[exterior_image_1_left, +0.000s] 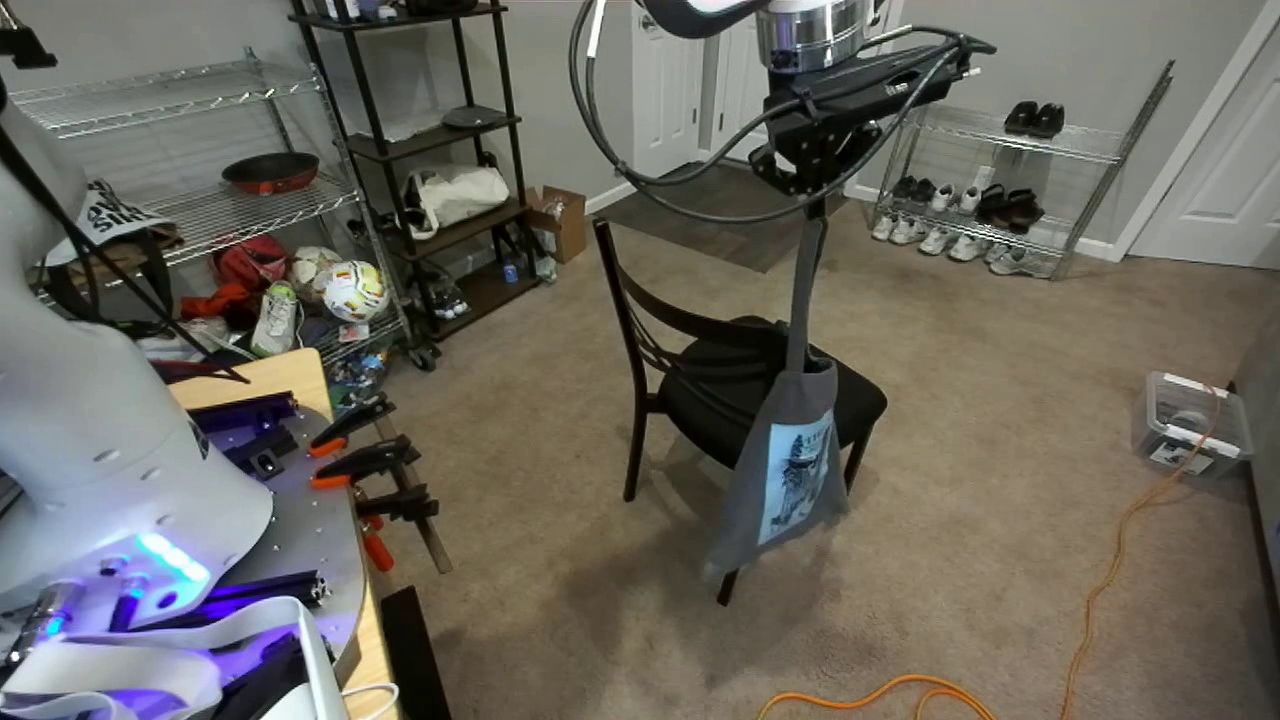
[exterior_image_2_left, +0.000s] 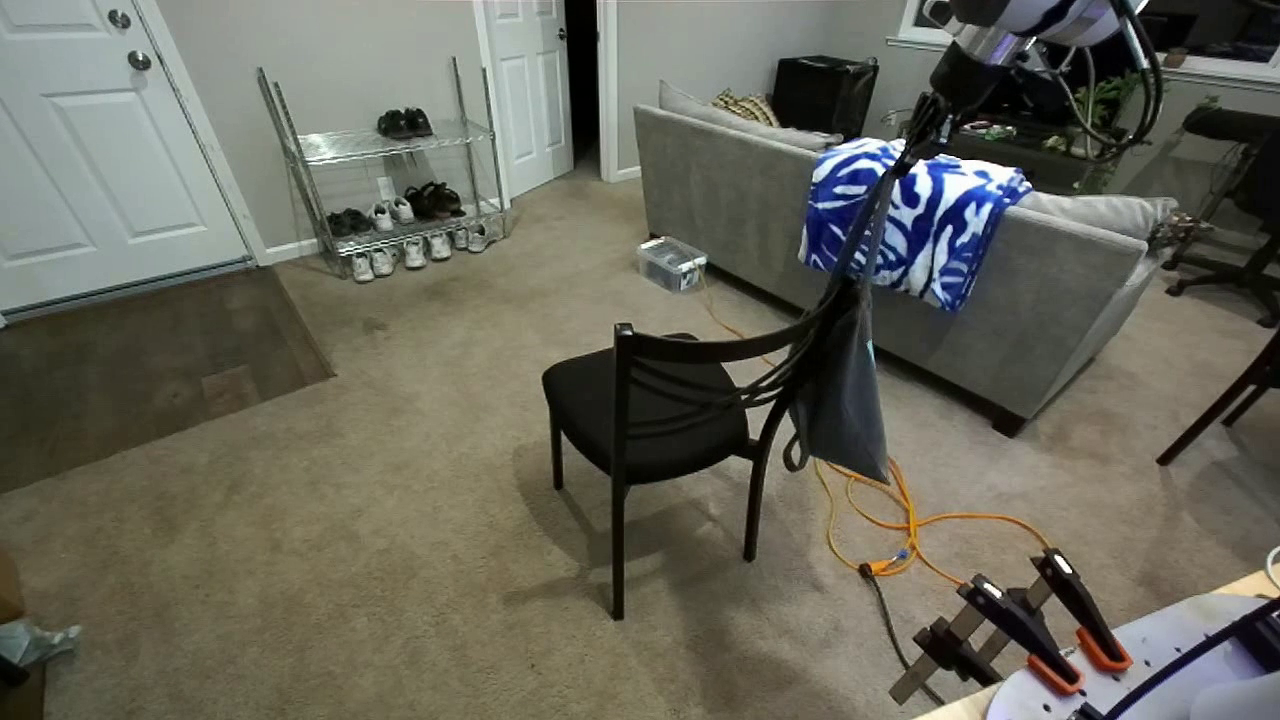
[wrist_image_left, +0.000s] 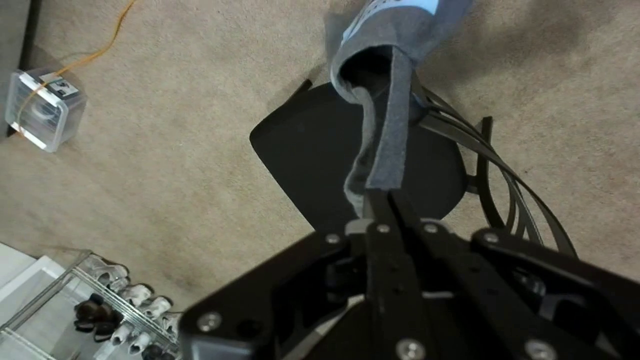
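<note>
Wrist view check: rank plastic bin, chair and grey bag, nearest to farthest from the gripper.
1. Grey bag: its strap is held in the gripper.
2. Chair: below the gripper.
3. Plastic bin: well away, near the view's left edge.

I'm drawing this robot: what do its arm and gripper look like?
The arm is white and rounded, with a silvery metal collar, dark looping cables and a blue-lit base. The gripper is black, with slim fingers and silver screws.

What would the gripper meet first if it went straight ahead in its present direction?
Past the grey strap it holds, the gripper would probably meet the black chair seat first, though the backrest seems near that line and depth is unclear.
</note>
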